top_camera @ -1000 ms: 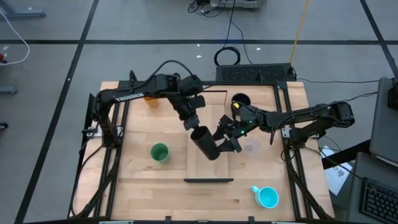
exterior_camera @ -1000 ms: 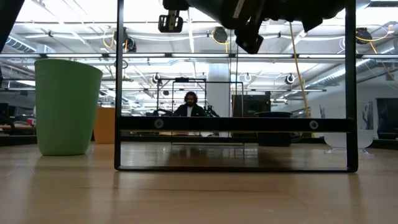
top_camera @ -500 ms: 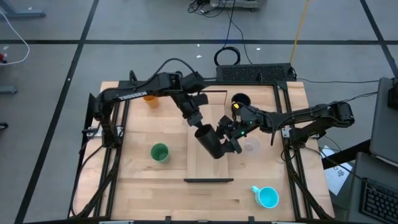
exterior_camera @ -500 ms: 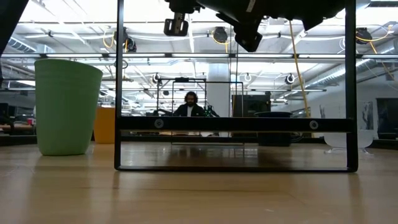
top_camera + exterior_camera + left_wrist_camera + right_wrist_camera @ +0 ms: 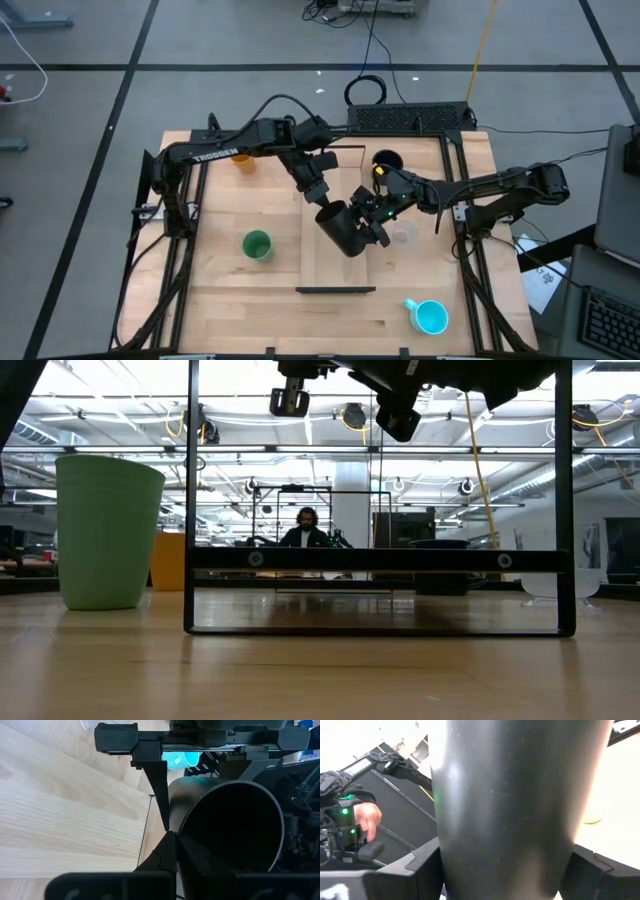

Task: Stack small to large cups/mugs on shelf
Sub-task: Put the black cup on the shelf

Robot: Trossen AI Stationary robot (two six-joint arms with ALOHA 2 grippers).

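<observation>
The tall black cup (image 5: 341, 229) is in the air above the shelf (image 5: 325, 272), lying tilted. My left gripper (image 5: 321, 203) is shut on its open end. My right gripper (image 5: 366, 228) is open, with one finger on each side of the cup's body (image 5: 505, 795). The green cup (image 5: 257, 245) and the orange cup (image 5: 245, 161) stand left of the shelf. The dark mug (image 5: 387, 160) and the clear cup (image 5: 404, 234) stand right of it. The blue mug (image 5: 430, 317) stands near the front right corner. My left gripper holds the black cup at its rim (image 5: 176, 822), reaching down at a slant from the far left. One finger (image 5: 159, 785) lies on the outside of the wall; the other is lost against the black cup. The cup is lifted clear, mouth toward the wrist. My right gripper: its fingers (image 5: 427, 865) lie close against the cup's wall, and I cannot tell whether they touch it.
The shelf's dark near end strip (image 5: 336, 290) shows in the low view as a black frame (image 5: 375, 560), with the green cup (image 5: 108, 530) to its left. Black rails run along the table's sides. A person (image 5: 305, 530) sits far behind the table.
My left gripper has carried the black cup a short way toward the table's right, up to my right gripper. The cup has gone in between the right fingers. My right gripper has closed partway.
</observation>
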